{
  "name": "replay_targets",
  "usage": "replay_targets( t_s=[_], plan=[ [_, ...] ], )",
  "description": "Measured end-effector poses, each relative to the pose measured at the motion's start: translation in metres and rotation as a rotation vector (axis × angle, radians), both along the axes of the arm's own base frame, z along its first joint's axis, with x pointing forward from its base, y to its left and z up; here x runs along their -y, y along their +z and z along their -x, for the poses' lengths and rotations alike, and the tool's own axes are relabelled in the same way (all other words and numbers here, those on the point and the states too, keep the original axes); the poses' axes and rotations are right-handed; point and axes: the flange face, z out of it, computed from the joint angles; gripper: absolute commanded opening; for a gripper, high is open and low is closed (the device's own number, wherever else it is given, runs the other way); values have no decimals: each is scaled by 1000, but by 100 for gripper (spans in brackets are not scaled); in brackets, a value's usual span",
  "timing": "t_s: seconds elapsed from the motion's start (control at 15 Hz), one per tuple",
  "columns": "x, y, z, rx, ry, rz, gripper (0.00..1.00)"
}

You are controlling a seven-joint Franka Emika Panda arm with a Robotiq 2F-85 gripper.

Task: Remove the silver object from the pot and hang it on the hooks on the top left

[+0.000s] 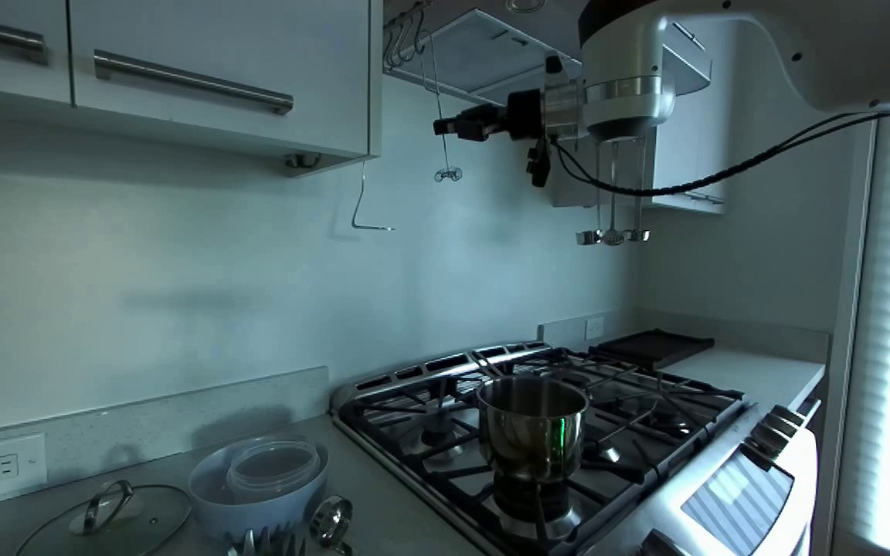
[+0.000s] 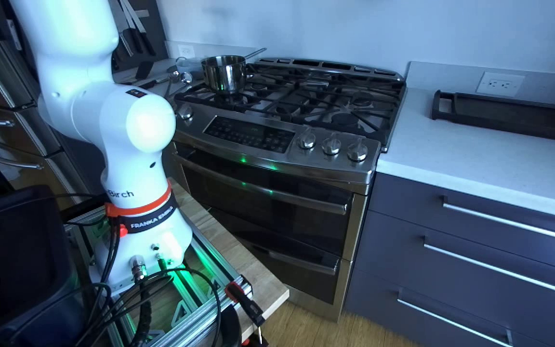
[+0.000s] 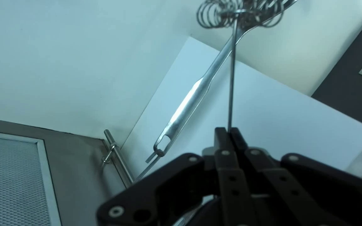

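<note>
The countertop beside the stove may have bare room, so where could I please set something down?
Bare: the countertop patch bordered by the stove, the black griddle and the front edge. Crowded: the stove's opposite side, where a glass lid, bowl and ladle sit close together.

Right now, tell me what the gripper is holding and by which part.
The gripper holds the silver coil whisk partway along its thin wire handle.
</note>
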Motion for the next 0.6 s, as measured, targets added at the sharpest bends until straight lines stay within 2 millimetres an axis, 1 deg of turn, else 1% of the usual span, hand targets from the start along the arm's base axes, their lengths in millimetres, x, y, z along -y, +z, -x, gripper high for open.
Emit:
replay_targets(
  t_s=[0.6],
  plan=[
    [-10, -10, -4, -9, 14, 7, 1]
  ],
)
